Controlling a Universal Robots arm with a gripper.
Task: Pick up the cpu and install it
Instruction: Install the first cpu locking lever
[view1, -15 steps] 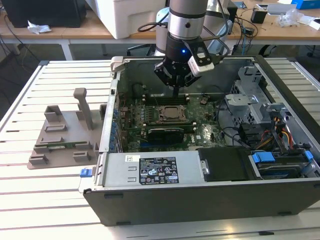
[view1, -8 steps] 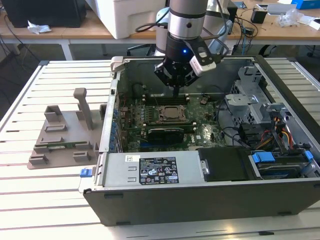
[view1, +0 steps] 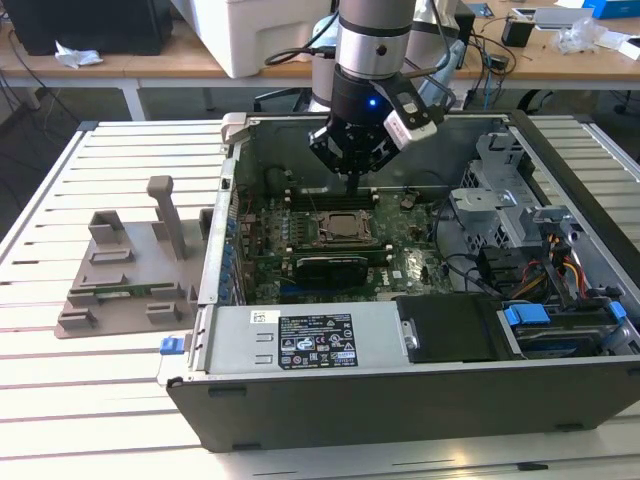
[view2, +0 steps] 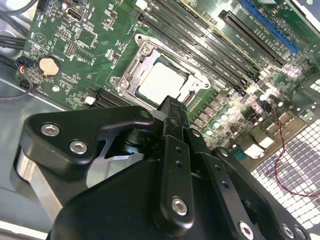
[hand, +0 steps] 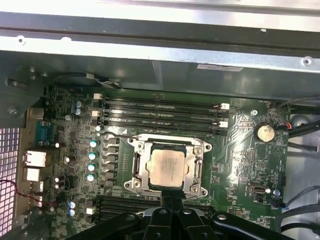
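The cpu (hand: 167, 167) lies flat in the motherboard socket (hand: 137, 175), its silver top showing; it also appears in the second wrist view as the cpu (view2: 162, 82) and in the exterior view as the cpu (view1: 346, 228). My gripper (view1: 353, 180) hangs just above the socket, inside the open computer case. Its black fingers (hand: 165, 200) are pressed together with nothing between them, and their tips (view2: 170, 106) stand at the cpu's edge, a little above it.
RAM slots (hand: 160, 112) run beside the socket. A black card (view1: 333, 268) sits in front of it in the exterior view. Drive bays and cables (view1: 540, 250) occupy the case's right side. A grey plastic holder (view1: 130, 270) stands on the slatted table, at the exterior view's left.
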